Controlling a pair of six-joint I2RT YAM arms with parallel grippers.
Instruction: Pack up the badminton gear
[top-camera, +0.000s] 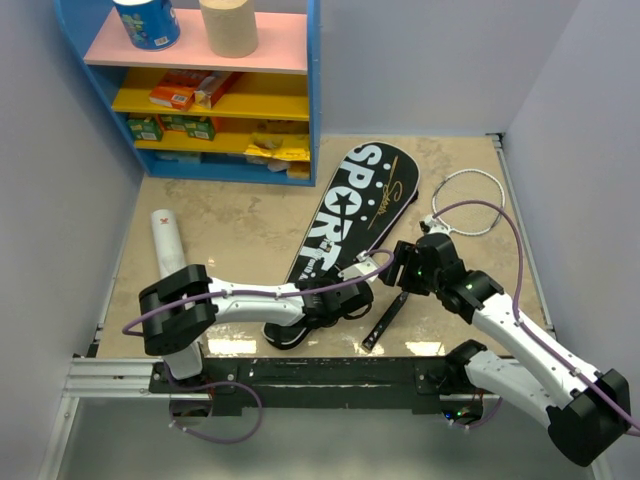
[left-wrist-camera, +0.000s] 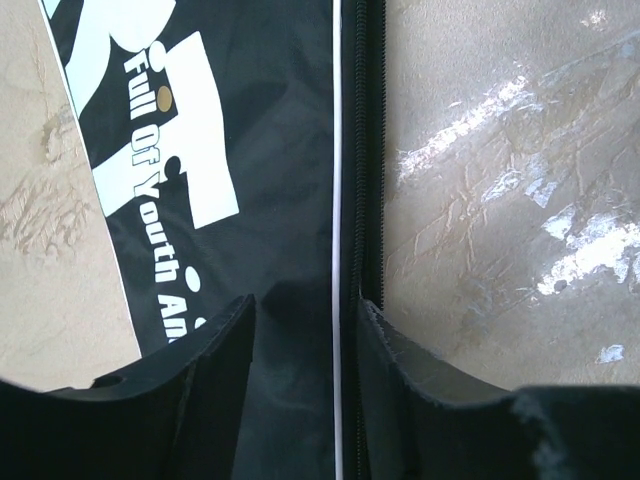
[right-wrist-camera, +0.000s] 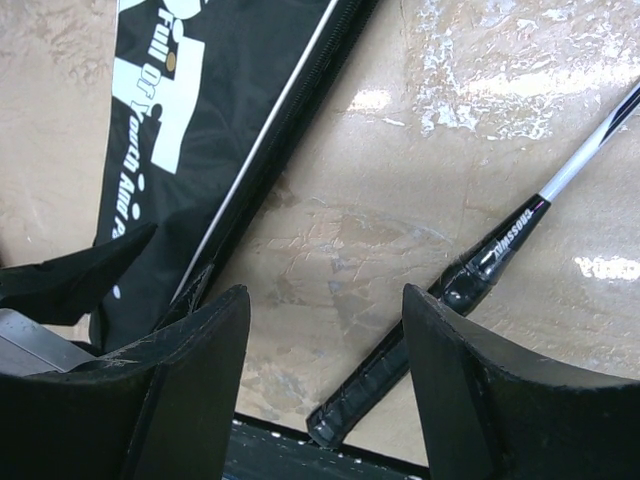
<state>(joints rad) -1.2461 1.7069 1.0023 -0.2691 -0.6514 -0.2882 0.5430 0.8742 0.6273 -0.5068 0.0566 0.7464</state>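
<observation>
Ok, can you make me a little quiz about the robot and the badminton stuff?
1. True or false: the right gripper is holding the racket.
2. Which big word is on the black bag? A) SPORT B) TENNIS C) GAME
3. What sits between the fingers of the left gripper?
Key: 1 false, its jaws are open with nothing in them, and the racket lies beside it. 2 A. 3 the bag's zipper edge.
</observation>
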